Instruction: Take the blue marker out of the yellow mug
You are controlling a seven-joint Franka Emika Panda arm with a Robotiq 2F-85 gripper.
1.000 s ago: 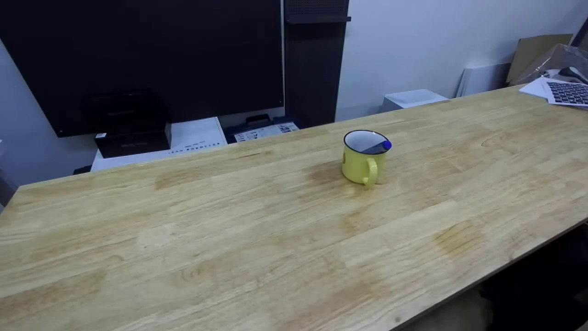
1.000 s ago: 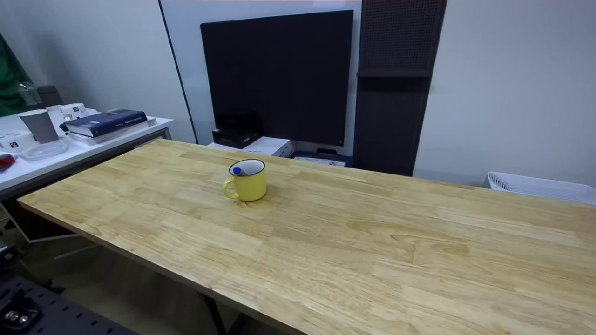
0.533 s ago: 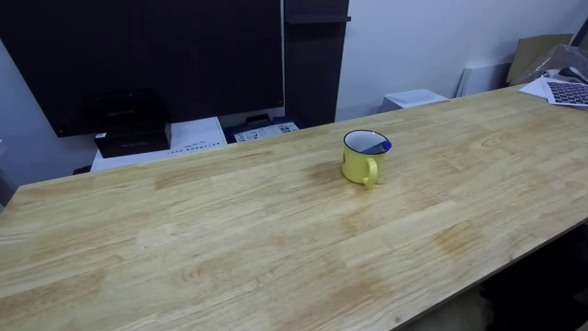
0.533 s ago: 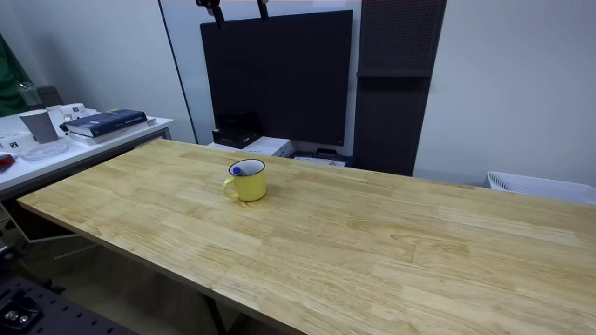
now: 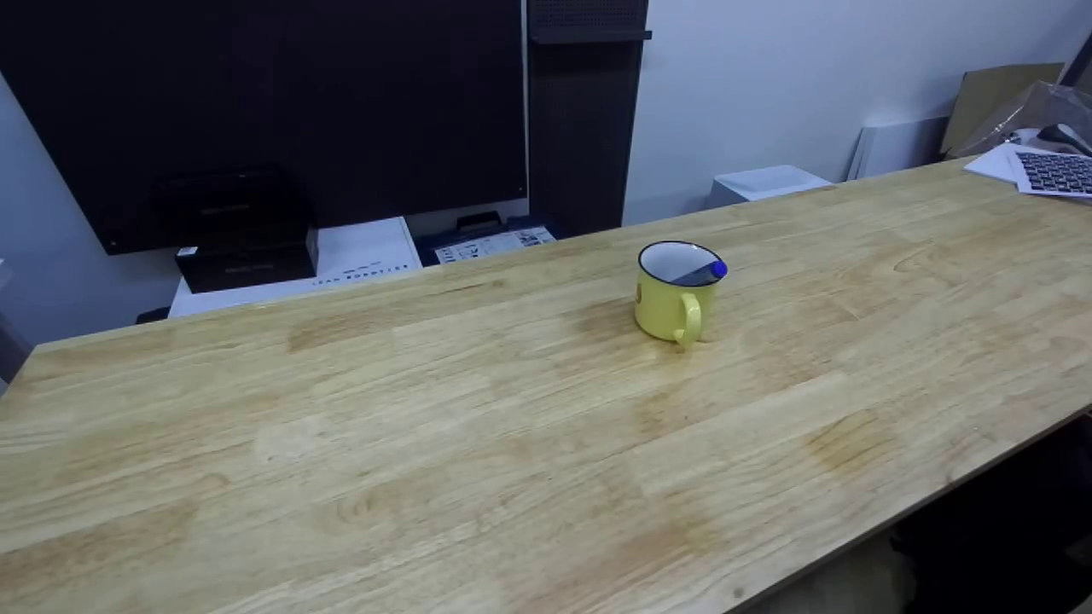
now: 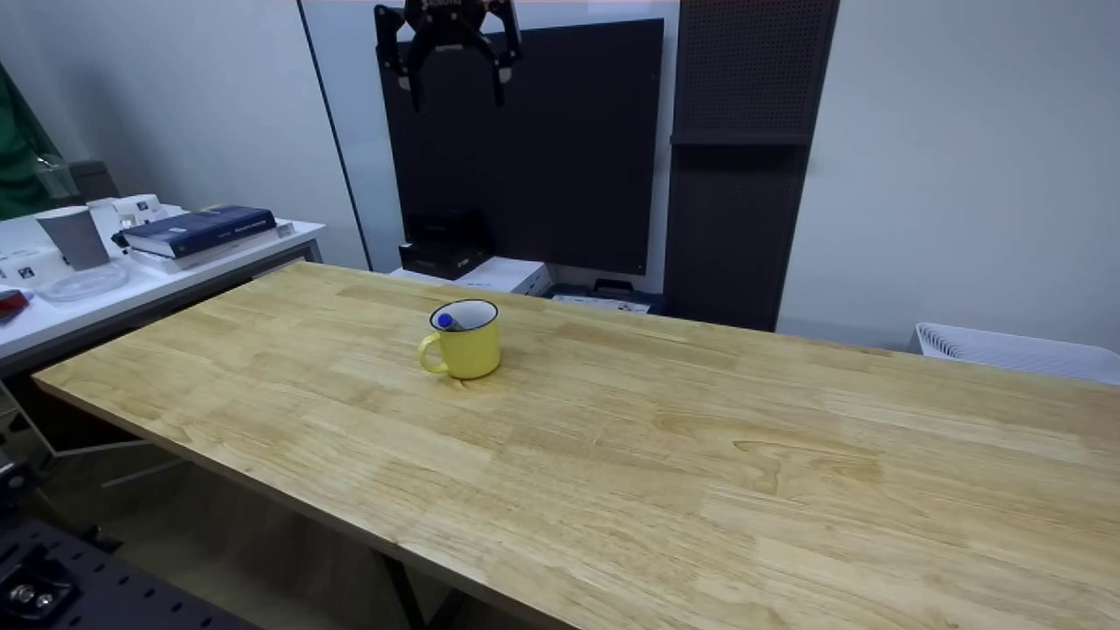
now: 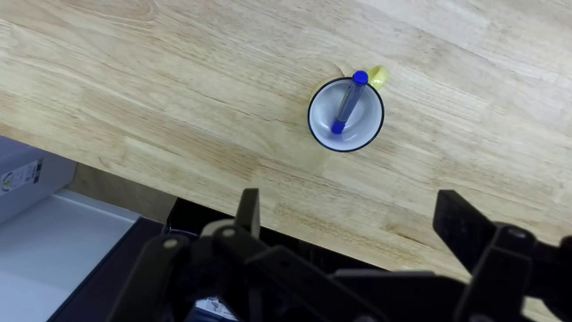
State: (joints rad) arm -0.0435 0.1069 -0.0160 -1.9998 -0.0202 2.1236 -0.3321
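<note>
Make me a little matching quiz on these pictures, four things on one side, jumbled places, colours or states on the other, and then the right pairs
1. Blue marker
2. Yellow mug
3. Fingers
4. Book

A. Dark blue cover
B. Upright on the wooden table
C. Leaning inside the mug
D. Spread apart, holding nothing

Pairs: 1-C, 2-B, 3-D, 4-A

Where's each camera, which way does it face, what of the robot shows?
An exterior view: off the robot, angled down across the wooden table to the yellow mug; no robot part identifiable.
An exterior view: off the robot, angled down across the table; open gripper at top; dark plate lower left, perhaps the robot's, can't tell.
Wrist view: on the wrist, looking steeply down on the mug and blue marker; gripper fingers at bottom.
Both exterior views share mug, table and black panel.
</note>
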